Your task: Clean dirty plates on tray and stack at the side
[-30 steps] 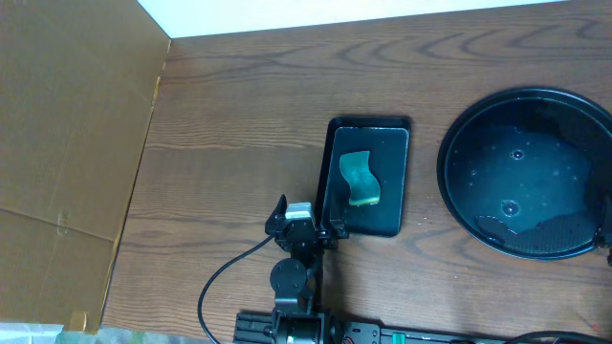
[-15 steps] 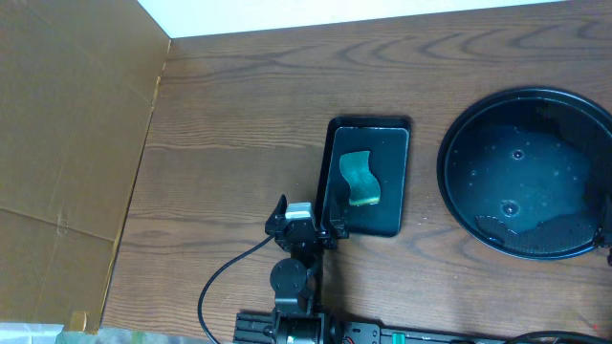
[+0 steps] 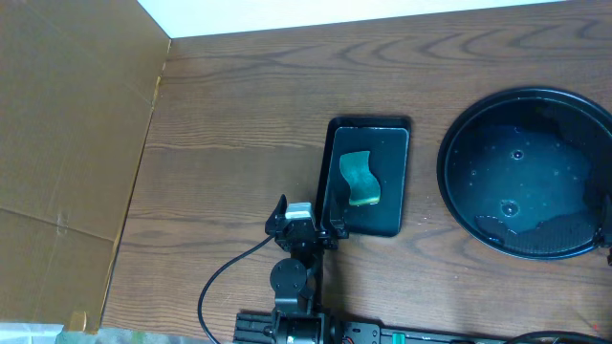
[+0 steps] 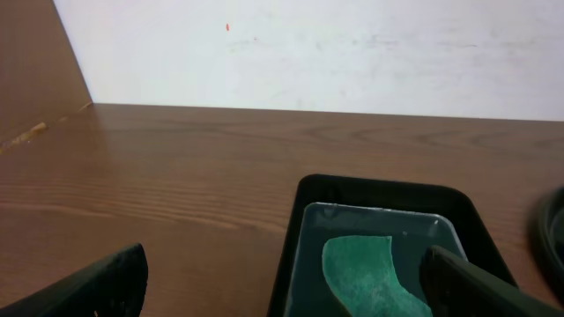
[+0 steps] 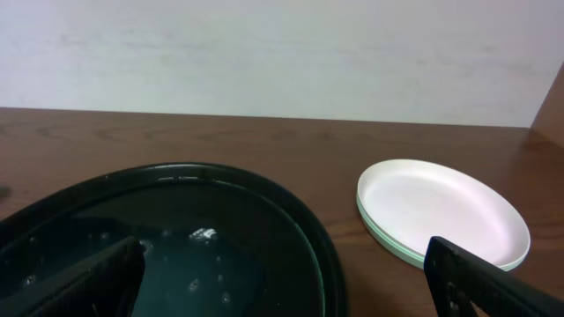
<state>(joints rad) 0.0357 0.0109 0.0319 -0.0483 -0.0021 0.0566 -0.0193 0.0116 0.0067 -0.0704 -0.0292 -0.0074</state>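
Noted left claw (image 4: pixel 284 264) spread wide, gripping nothing. Just ahead of it and below: green sponge (image 4: pixel 366 277) lying flat in small rectangular tray (image 4: pixel 379 189), apparently in shallow water. Beyond that, bare wooden surface (image 4: pixel 176 167) up to the wall.

Noted right claw (image 5: pixel 284 260) likewise spread wide, gripping nothing. Immediately under and ahead of it: large round black tray (image 5: pixel 291 207), wet, beaded with droplets, carrying no plates. Farther out, ahead and to the right of this claw, apart from the tray rim: white plates (image 5: pixel 441 211) stacked on the surface. Top face clean, no smear visible. Count in stack not readable; at least two rims seen at the near edge.

Judged step: cleaning and stacking look finished, with nothing dirty left on the tray. Closing stage, or an idle rest pose.

Next move, if any: check that the stack sits square and that no plate lies outside the views. Otherwise hold both claws apart, off stack and sponge. Touching the stack again would call for a reach over the tray rim and to the right, with care not to nudge it.
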